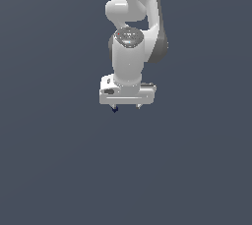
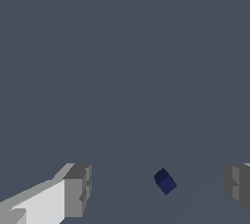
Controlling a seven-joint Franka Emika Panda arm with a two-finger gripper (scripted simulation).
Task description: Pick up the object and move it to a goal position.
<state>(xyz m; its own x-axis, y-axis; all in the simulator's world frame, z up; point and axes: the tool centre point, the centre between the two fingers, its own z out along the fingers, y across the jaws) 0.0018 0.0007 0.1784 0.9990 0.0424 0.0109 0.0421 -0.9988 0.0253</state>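
Observation:
The object (image 2: 165,182) is a tiny dark navy-blue block on the grey floor. In the wrist view it lies between my two grey fingertips (image 2: 78,191), nearer the far one, touching neither. In the exterior view the object (image 1: 114,110) peeks out just below the white hand, under the fingertip on the exterior view's left. My gripper (image 1: 126,106) points straight down with its jaws wide apart and holds nothing. My gripper (image 2: 158,189) is open in the wrist view too.
The white arm (image 1: 133,32) rises behind the hand to the top of the exterior view. A plain dark grey floor (image 1: 59,170) fills everything else.

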